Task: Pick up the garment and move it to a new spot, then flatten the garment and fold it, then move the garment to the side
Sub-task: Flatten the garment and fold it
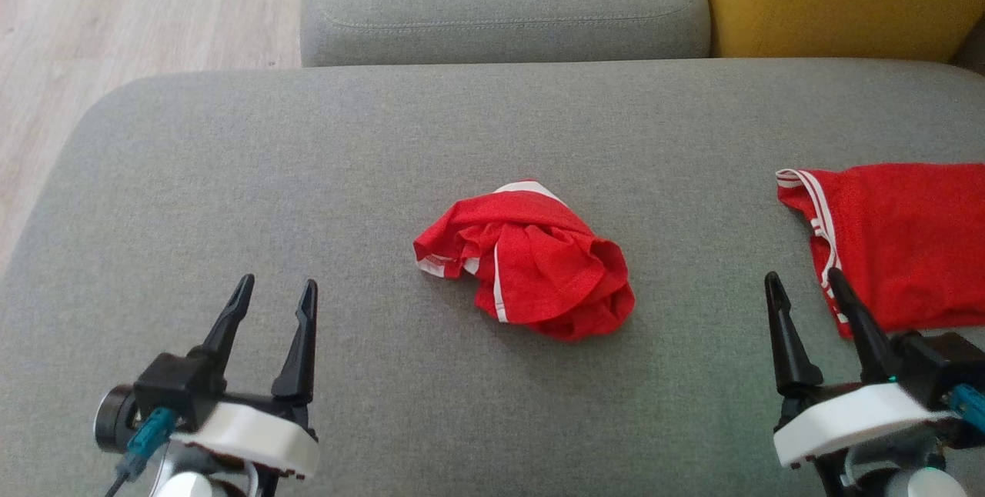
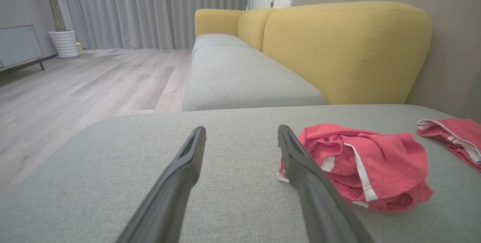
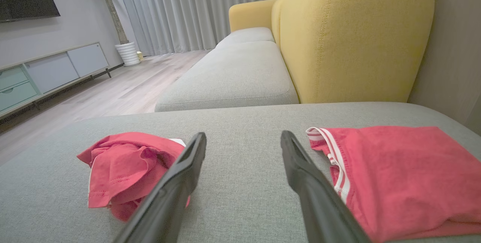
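Head view, looking down: shows the garment (image 1: 531,262) as a crumpled red heap with white trim, lying in the middle of the grey cushion (image 1: 308,174), touched by neither arm. Shows the left pincer (image 1: 277,281) low at the left, fingers spread apart and holding nothing, well apart from the heap. Shows the right pincer (image 1: 800,274) low at the right, likewise spread and empty, near the folded red garment (image 1: 900,243) that lies flat at the cushion's right edge. Reads as the very first step: pick-up not yet begun, nothing moved, flattened or folded. Calls next for reaching inward and down to the heap, probably closing on a raised fold or the white-trimmed edge, then lifting clear to a bare patch of cushion. Needs care to stay off the folded red garment.
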### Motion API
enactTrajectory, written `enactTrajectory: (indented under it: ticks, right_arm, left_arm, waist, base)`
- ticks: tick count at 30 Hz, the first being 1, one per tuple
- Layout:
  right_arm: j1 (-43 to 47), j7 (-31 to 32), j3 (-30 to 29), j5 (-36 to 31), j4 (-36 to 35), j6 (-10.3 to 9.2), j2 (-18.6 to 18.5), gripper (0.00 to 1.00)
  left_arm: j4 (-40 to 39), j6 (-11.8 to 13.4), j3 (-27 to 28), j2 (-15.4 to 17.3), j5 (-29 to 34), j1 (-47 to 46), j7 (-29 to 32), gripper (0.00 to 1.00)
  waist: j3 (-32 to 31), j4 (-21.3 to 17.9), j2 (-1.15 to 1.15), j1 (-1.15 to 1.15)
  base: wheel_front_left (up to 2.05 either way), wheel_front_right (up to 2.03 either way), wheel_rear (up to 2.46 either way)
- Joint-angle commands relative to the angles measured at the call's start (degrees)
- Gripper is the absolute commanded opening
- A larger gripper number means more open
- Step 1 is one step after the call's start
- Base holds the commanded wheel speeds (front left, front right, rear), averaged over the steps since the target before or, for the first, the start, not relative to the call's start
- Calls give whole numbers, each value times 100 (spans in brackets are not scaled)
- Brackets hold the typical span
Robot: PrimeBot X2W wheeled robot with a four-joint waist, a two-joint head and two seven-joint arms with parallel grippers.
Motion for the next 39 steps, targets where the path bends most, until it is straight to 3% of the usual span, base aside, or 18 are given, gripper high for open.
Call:
enactTrajectory:
  ticks: [1,19,29,37,38,39]
  right_arm:
    - [-131,-4,103,3,-238,37,-31,100]
    - [-173,39,183,80,-131,37,-31,100]
    - [-795,245,1298,355,595,37,-31,100]
    - [-1317,272,1646,542,1092,37,-31,100]
    - [-1364,296,1673,581,1152,37,-31,45]
    - [-1417,291,1699,588,1185,37,-31,9]
  left_arm:
    - [-211,50,214,125,-18,-229,-35,100]
    - [-327,55,126,170,2,-343,-69,100]
    - [-306,-124,-38,2,79,-887,-146,100]
    - [-181,-217,-68,-169,137,-1099,-178,100]
    - [-166,-225,-55,-186,144,-1114,-180,100]
    - [-163,-235,-39,-206,153,-1134,-181,100]
  waist:
    - [1,-1,0,0]
    - [166,115,0,0]
    - [781,614,0,0]
    - [1033,895,0,0]
    - [1057,912,0,0]
    - [1078,928,0,0]
  base:
    - [0,0,0]
    - [0,0,0]
    - [0,0,0]
    - [0,0,0]
    - [0,0,0]
    - [0,0,0]
